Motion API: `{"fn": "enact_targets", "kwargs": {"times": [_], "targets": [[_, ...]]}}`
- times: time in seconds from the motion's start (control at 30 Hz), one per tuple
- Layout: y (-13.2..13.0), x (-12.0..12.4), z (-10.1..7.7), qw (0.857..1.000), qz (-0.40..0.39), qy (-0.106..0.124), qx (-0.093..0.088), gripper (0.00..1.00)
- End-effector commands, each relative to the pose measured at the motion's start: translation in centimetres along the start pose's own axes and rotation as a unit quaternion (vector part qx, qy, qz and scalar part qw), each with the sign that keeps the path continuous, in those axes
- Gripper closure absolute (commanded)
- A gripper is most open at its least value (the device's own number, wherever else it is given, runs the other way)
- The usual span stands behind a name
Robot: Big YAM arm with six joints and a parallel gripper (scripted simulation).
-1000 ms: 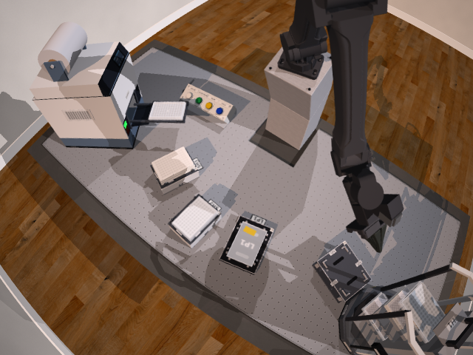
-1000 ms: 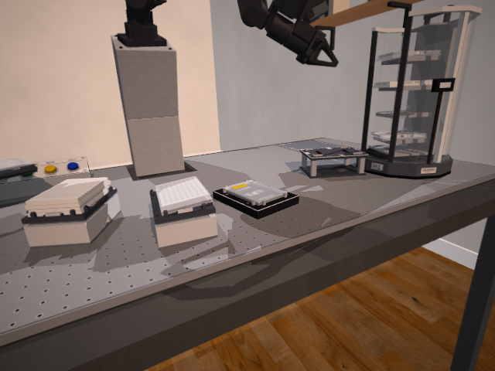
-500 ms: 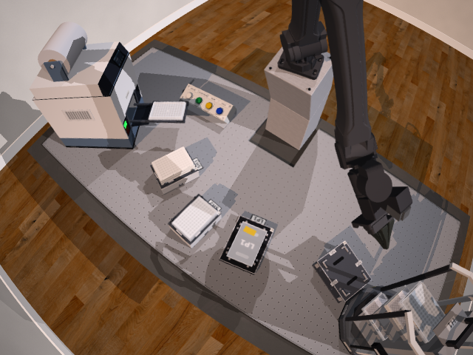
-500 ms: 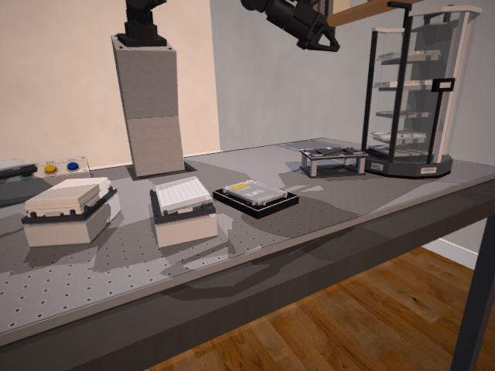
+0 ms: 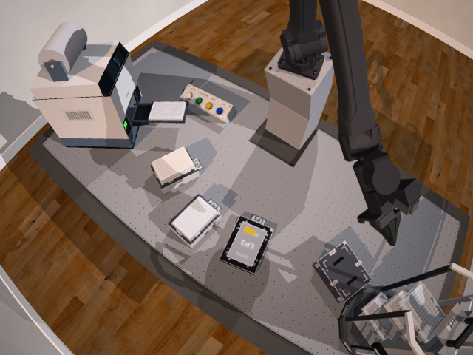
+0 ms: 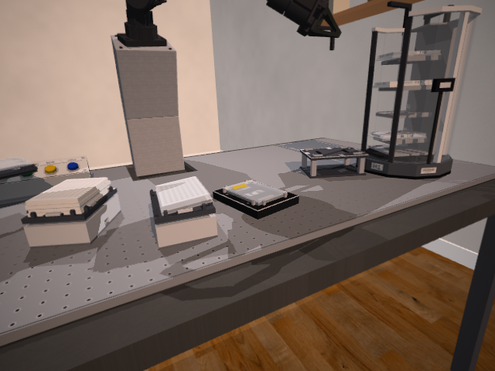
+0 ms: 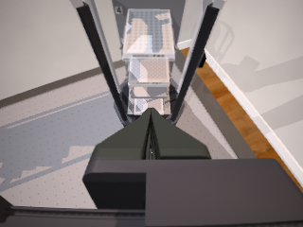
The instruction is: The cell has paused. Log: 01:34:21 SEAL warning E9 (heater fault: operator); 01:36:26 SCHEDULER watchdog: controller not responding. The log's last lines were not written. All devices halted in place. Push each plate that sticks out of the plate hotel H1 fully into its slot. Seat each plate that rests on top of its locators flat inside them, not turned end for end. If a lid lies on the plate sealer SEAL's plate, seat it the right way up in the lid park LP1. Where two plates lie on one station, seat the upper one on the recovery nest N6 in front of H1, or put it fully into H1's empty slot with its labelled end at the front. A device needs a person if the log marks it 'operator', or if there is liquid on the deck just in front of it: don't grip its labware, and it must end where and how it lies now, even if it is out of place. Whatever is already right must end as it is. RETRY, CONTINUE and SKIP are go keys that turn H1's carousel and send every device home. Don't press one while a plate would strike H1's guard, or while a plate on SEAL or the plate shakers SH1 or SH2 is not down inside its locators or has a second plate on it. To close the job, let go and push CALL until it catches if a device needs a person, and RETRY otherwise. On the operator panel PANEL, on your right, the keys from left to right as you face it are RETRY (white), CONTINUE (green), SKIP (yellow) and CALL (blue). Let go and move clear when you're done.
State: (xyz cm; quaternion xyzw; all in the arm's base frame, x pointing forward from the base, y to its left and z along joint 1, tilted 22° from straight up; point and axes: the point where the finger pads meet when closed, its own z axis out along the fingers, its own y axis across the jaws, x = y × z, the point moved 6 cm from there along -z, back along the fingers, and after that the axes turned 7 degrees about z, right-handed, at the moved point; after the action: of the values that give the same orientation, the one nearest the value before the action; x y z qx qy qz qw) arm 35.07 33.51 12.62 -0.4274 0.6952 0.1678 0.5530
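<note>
Recovery nest (image 5: 341, 270) before plate hotel (image 6: 407, 79)
</note>
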Motion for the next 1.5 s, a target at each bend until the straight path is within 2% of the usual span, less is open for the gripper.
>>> {"fn": "enact_targets", "kwargs": {"times": [0.0,0.1,0.13,0.4,0.47,0.5,0.53,0.57,0.67,0.73,0.77,0.97,1.03,1.07,1.1,1.27,1.43,1.47], "targets": [[0.3,1.3,0.4,1.0,0.006,0.019,-0.005,1.0],[0.2,0.7,0.2,1.0,0.005,0.01,-0.002,1.0],[-0.6,-1.7,0.3,1.0,0.013,0.001,0.01,1.0],[-2.6,-3.1,-0.7,0.99,0.076,0.103,0.061,1.0],[-2.6,-3.1,-0.7,0.99,0.076,0.103,0.061,1.0],[-2.7,-1.7,-0.2,0.985,0.084,0.134,0.065,1.0],[-3.1,-1.8,-0.3,0.982,0.093,0.147,0.073,1.0],[-4.0,-3.1,-1.0,0.98,0.102,0.146,0.084,1.0],[-4.9,-3.7,-1.4,0.97,0.126,0.181,0.104,1.0],[-5.3,-3.5,-1.4,0.961,0.141,0.211,0.114,1.0],[-5.3,-2.6,-1.0,0.953,0.147,0.236,0.118,1.0],[-7.1,-3.1,-1.4,0.919,0.191,0.31,0.153,1.0],[-7.1,-3.1,-1.4,0.919,0.191,0.31,0.153,1.0],[-6.8,-3.4,-1.3,0.914,0.195,0.322,0.154,1.0],[-7.6,-3.3,-1.5,0.905,0.206,0.334,0.165,1.0],[-9.2,-3.6,-1.7,0.867,0.24,0.393,0.192,1.0],[-10.8,-3.7,-1.8,0.822,0.273,0.45,0.217,1.0],[-11.0,-3.6,-2.0,0.821,0.275,0.451,0.217,1.0]]}}
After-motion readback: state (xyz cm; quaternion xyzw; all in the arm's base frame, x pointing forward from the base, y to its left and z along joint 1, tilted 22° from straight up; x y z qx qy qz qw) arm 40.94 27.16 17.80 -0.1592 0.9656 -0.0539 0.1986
